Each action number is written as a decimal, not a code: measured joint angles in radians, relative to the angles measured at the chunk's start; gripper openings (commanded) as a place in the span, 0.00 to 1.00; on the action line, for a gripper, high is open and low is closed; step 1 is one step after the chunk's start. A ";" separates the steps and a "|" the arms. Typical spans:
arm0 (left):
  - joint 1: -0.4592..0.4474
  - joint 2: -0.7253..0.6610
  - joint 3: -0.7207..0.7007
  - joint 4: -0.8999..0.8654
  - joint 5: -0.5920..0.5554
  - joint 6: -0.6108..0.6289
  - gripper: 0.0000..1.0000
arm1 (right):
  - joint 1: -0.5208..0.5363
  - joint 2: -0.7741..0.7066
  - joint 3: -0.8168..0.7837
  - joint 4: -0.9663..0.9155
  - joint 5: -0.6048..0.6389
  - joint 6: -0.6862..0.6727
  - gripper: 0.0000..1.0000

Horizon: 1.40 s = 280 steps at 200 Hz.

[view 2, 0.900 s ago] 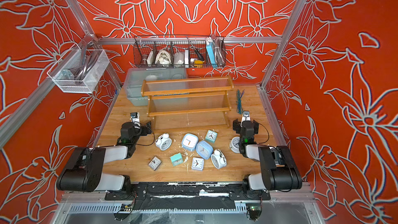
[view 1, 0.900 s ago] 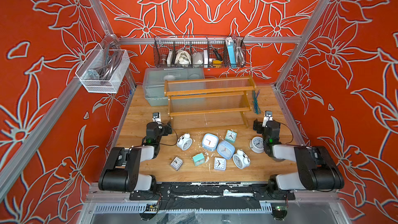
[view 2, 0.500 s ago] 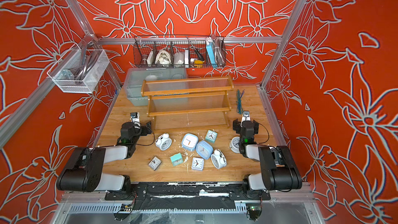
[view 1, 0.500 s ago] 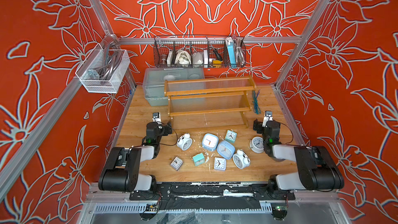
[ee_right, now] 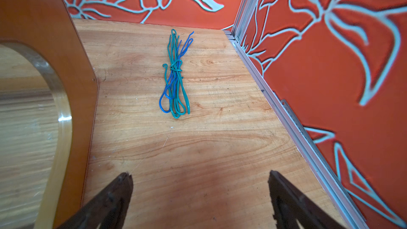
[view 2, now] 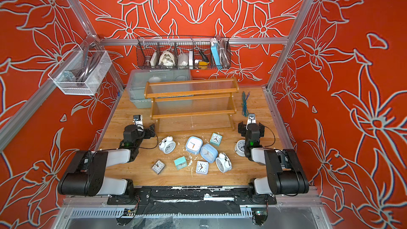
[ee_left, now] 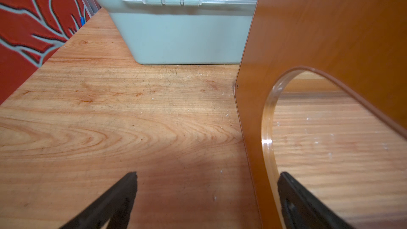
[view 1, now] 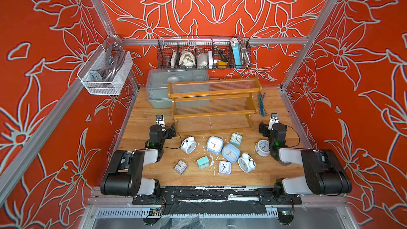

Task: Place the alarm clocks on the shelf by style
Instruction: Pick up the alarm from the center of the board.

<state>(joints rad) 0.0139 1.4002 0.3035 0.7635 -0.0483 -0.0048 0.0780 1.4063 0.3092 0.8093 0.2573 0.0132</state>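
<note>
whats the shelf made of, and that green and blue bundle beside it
The shelf: glossy brown wood-grain sides, but the cut-out's edge shows clear, so perhaps acrylic under a wood-look film; its tiers look like clear ribbed plastic. The bundle: thin smooth-coated wire, probably plastic-sheathed, holding its bends.

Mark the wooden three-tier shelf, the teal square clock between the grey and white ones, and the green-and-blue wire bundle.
Brown wooden three-tier shelf (view 1: 215,92): a top view, top tier's front rail.
Teal square clock (view 1: 203,162): a top view, middle of its case.
Green-and-blue wire bundle (ee_right: 176,69): right wrist view, its knot.
</note>
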 measured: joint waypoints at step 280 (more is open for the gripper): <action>0.171 -0.358 0.418 -1.177 0.685 0.509 0.95 | 0.405 -0.494 0.343 -1.004 -0.361 0.035 0.99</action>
<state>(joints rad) 0.1844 1.0420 0.7216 -0.4133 0.6365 0.5045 0.4828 0.9119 0.6525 -0.1951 -0.1040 0.0483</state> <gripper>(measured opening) 0.955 0.994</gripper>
